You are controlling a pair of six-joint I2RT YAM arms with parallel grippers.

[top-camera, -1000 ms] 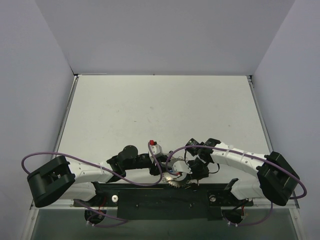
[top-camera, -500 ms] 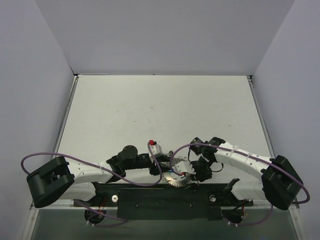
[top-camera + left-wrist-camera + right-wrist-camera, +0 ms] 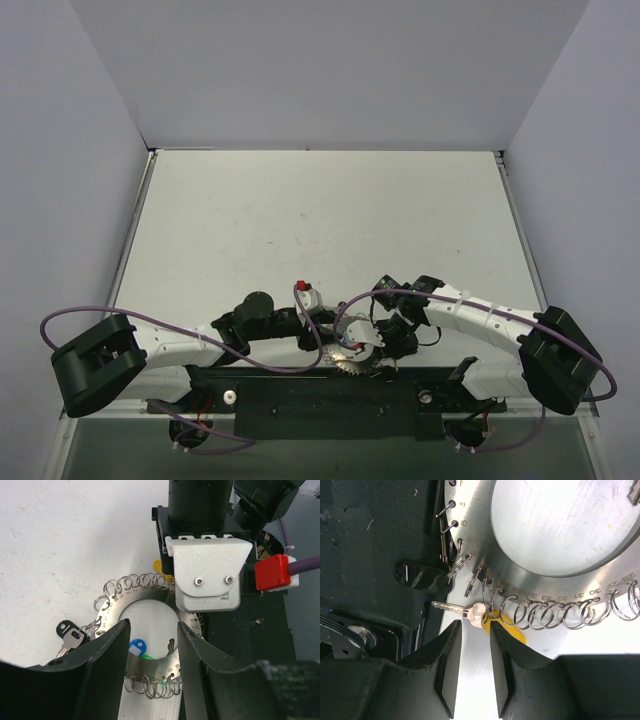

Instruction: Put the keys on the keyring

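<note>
**Q:** What do you have on the white tabletop (image 3: 55, 535), and where?

**A:** Item one: a large flat silvery metal keyring (image 3: 131, 600) with a numbered band and a rim of small wire loops. It lies flat, partly beside the black base plate (image 3: 260, 650). Every other entry is placed from the keyring.

**Q:** And the keys?

**A:** Item two: a small metal key with a yellow plastic head (image 3: 479, 614), the yellow-headed key. It sits at the keyring's outer rim with its head against the loops and its blade pointing off along the rim. Items three and four are the blue-headed key (image 3: 136, 645) and the green-headed key (image 3: 148, 656), both inside the keyring's hole. There is also a black-headed key (image 3: 67, 630) at the outer rim among the loops. You cannot tell which of them are threaded.

**Q:** How do your claws stand?

**A:** Your left claw (image 3: 153, 630) is held nearly level over the keyring. Its fingers are apart, astride the hole, one to each side. It hovers well above the keyring and does not steady it. Your right claw (image 3: 474, 625) comes in low from the opposite side and points at the outer rim. Its fingers have only a narrow gap between them, and the yellow head is right at their tips. Whether the key is pinched cannot be told. The narrow gap suits so thin a key, and you look to be working it onto a loop. Both forearms fold inward and meet above the keyring.
</note>
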